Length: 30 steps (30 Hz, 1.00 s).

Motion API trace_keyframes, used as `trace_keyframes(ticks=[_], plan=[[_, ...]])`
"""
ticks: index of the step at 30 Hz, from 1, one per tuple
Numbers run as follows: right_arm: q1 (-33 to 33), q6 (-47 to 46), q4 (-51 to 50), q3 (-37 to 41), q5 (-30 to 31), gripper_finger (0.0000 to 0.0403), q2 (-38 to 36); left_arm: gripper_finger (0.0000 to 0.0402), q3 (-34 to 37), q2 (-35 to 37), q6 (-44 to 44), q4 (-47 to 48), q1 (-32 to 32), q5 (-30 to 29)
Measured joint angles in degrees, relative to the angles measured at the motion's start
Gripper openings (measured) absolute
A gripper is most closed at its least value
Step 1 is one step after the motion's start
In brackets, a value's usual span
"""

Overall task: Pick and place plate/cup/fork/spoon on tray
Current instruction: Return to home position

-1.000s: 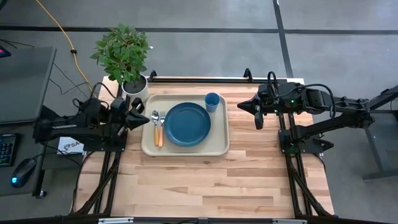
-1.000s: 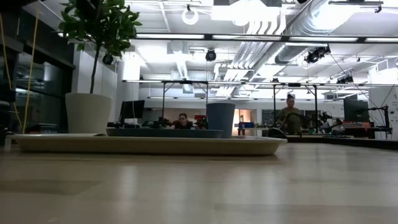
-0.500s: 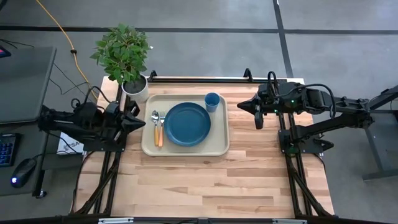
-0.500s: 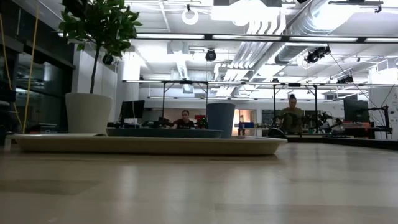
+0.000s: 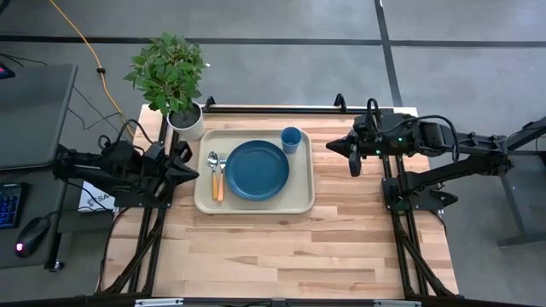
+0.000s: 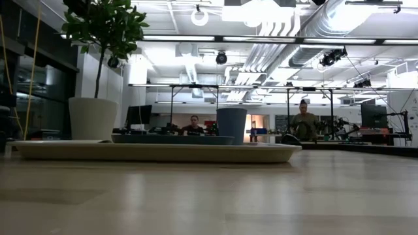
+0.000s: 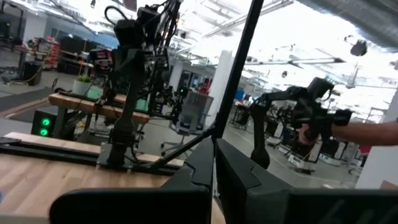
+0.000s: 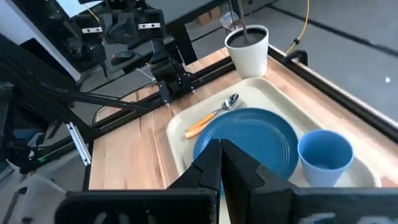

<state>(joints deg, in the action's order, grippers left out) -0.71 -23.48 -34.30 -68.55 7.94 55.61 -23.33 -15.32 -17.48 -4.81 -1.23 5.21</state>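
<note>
Progress: all four pieces sit on the tray, so the placing looks finished. By my reading only the arms' settling into rest is left (it may be nearly complete).
Tray: on the wooden table, toward its far half, between the two arms.
Tray contents: plate, cup, spoon and fork; I see nothing else in it.
Plate: at the tray's middle, lying flat, nothing on it.
Cup: in the tray's far right corner, upright, just beside the plate's rim. It looks empty in the right wrist view.
Spoon: on the tray's left strip, bowl toward the tray's far edge.
Fork: alongside the spoon, between it and the plate, tines toward the tray's far edge (the two handles lie so close that I cannot tell whether they touch).
Left gripper: at the tray's left edge beside the spoon, fingers pressed together, holding nothing.
Right gripper: off the tray's right edge, apart from it, about level with the cup, fingers together, holding nothing.
Plant pot: white, just off the tray's far left corner, holding a leafy plant.
Left to place: no task piece shows off the tray.
</note>
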Motion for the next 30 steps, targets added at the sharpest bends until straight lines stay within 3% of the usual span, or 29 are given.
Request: trace_keyframes(ticks=[12,30], plan=[[0.08,-2.48,-6.60,0.07,-5.23,0.0000,-0.75,0.0000,0.00,-0.01,-0.27,1.18,0.02,-0.78],[1.90,0.99,-6.83,0.07,-1.96,0.0000,-7.27,0.0000,0.00,-0.04,3.33,2.16,0.11,-0.91]])
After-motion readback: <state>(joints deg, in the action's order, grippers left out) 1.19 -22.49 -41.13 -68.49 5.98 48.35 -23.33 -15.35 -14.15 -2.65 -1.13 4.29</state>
